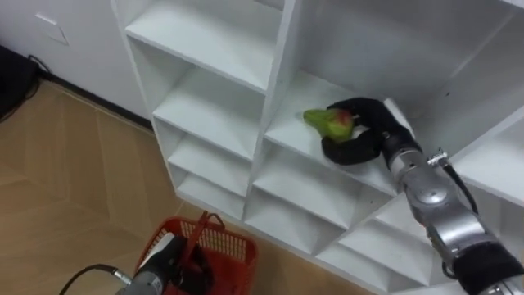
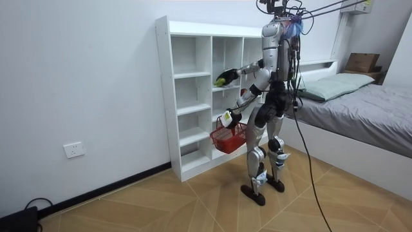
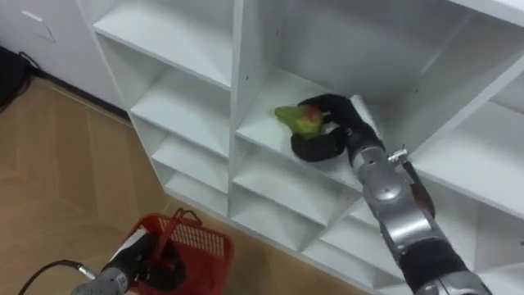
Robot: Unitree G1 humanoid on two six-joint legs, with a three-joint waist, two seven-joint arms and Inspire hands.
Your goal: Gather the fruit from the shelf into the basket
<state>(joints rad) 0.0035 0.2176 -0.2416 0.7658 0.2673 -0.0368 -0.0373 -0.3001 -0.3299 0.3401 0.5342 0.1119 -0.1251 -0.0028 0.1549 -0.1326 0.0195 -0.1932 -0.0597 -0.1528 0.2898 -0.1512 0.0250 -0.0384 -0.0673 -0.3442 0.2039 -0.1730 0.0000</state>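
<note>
A green fruit with a red blush [image 1: 328, 123] [image 3: 297, 120] lies on a middle shelf of the white closet [image 1: 246, 147]. My right hand [image 1: 360, 129] [image 3: 327, 131] reaches into that compartment, its fingers curled round the fruit. Low at the left, my left hand [image 1: 168, 266] [image 3: 135, 256] is shut on the handle of a red plastic basket [image 1: 217, 246] [image 3: 192, 242] hanging in front of the closet's lower shelves. In the room view I stand facing the closet [image 2: 193, 96], right hand [image 2: 226, 77] at the fruit [image 2: 220, 81], basket [image 2: 226, 136] at hip height.
The closet has several open compartments with bare white shelves [image 1: 205, 41]. Wooden floor [image 1: 57, 180] spreads to the left below a white wall. A bed [image 2: 360, 116] stands behind me at the room view's right, and a wall socket [image 2: 74, 149] sits low on the wall.
</note>
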